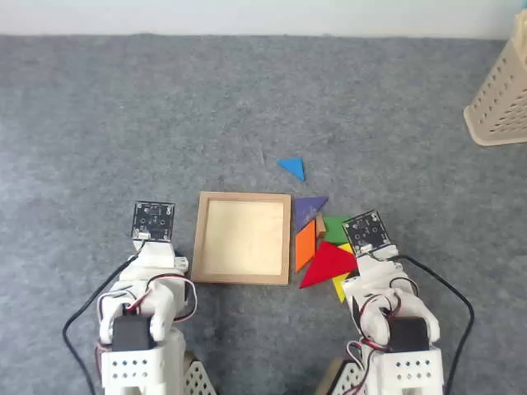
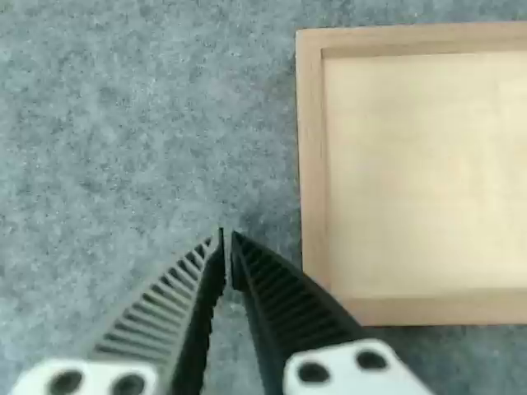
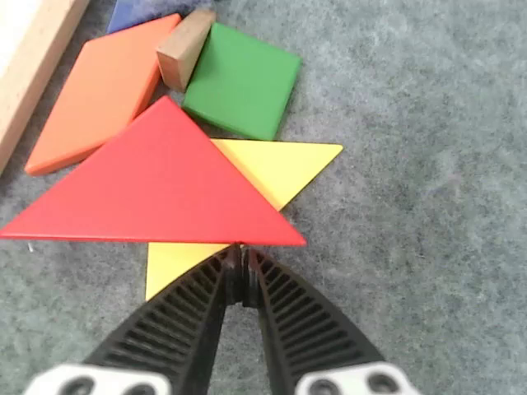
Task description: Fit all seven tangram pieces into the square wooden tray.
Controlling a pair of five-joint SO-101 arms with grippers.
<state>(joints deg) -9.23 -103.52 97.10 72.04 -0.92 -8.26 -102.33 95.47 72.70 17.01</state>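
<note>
left end effector (image 2: pixel 226 240): jaws narrow, only a sliver of gap at the tips, nothing held. I read it low over the bare surface (image 2: pixel 123 123), just beside the tray's near left corner.
right end effector (image 3: pixel 243 257): jaws pressed together, nothing held. The tips sit at the long edge of the red triangle, over the yellow triangle.
yellow triangle (image 3: pixel 276 164): flat on the surface, nearest piece to the right arm, partly covered by the red one.
red triangle (image 3: pixel 165 185): largest piece I see, lying across the yellow triangle.
orange parallelogram (image 3: pixel 107 82): flat, just beside the tray's right rim, beyond the red triangle.
green square (image 3: pixel 243 80): flat, to the right of the orange piece.
wood piece (image 3: pixel 185 49): unpainted, tilted, between orange and green. I cannot tell its shape.
purple triangle (image 1: pixel 309 206): far end of the cluster, by the tray's far right corner.
tray (image 1: pixel 200 239): square, wooden, between the two arms. Its floor is bare wood, and all seven pieces lie outside it.
blue triangle (image 1: pixel 292 168): alone, beyond the tray, apart from the cluster.
basket (image 1: pixel 502 90): pale, slotted, far right corner.
</note>
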